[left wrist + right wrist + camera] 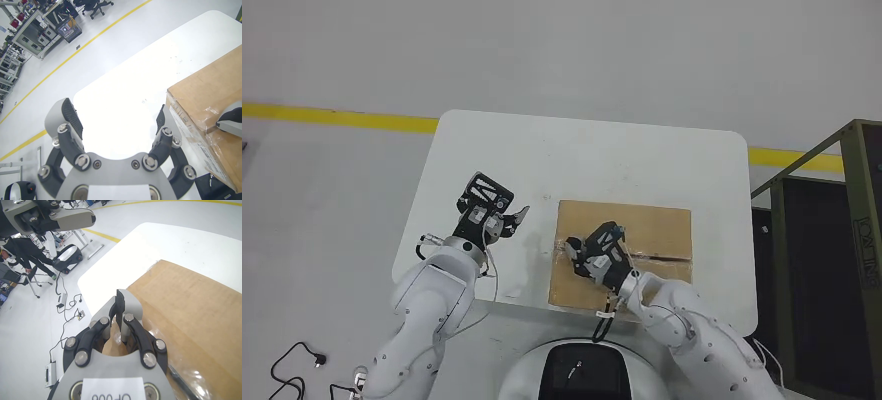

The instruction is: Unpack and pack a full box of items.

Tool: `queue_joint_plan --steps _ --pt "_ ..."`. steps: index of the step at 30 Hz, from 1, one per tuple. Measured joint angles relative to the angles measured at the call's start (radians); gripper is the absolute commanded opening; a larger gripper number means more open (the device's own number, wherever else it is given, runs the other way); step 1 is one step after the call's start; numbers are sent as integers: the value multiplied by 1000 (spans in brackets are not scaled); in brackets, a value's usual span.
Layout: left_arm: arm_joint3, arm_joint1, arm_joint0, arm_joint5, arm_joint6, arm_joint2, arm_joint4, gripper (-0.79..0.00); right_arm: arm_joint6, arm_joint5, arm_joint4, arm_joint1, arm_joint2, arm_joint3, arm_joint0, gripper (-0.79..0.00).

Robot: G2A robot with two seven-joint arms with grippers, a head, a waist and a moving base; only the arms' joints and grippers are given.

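A closed cardboard box point(652, 230) point(204, 91) point(179, 298), its top seam sealed with clear tape point(209, 111) point(157, 332), lies on the near right part of a white table point(592, 150) point(132, 79) point(170, 237). The right gripper point(572, 248) point(229, 119) point(118, 302) sits over the box's left end, right at the taped seam. Its fingers are pressed together, and whether they pinch any tape cannot be told. The left gripper point(500, 202) point(115, 111) point(56, 217) hangs above bare tabletop just beside the box's left side, its jaws spread wide and apart from the cardboard. A printed label point(198, 144) runs along the box wall facing that gripper. A yellow line point(342, 118) crosses the floor beyond the table, and a dark metal frame point(842, 250) stands off the table's right edge
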Motion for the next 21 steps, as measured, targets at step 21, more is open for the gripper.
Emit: queue_joint_plan --steps 21 --pt "0 0 0 0 0 0 0 0 26 -1 5 54 285 -140 -256 -785"
